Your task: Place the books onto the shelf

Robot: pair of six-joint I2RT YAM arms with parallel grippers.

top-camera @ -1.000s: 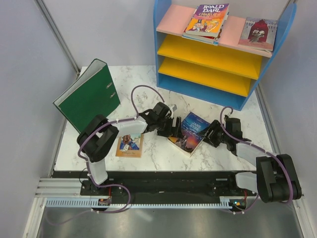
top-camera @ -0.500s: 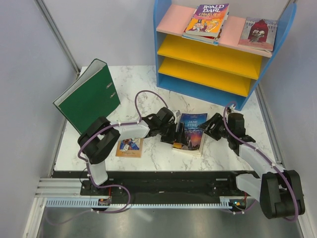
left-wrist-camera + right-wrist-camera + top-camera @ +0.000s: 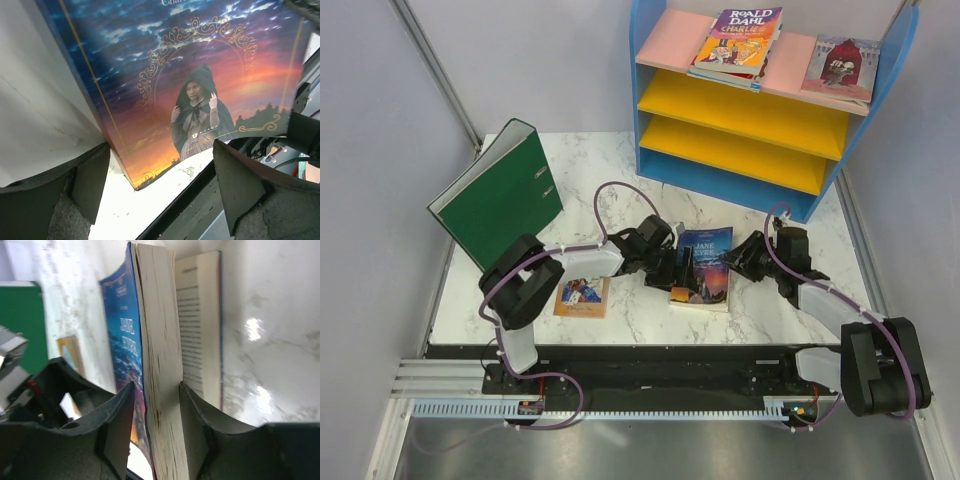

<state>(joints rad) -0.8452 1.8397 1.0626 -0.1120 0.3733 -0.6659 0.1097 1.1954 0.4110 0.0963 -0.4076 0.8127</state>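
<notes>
Right gripper (image 3: 156, 390) is closing across the fore-edge of the dark blue, sunset-covered paperback book (image 3: 705, 265), which is laid cover-up on the white marbled tabletop (image 3: 640, 315) between the arms. The left gripper (image 3: 160, 150) is held wide open at its other edge. Being light, limp and glossy, the book is judged best pinched with all leaves together, since some back pages are left outside the grip. Farther off, the blue-framed shelf with pink top board (image 3: 720, 185) is set well apart.
</notes>
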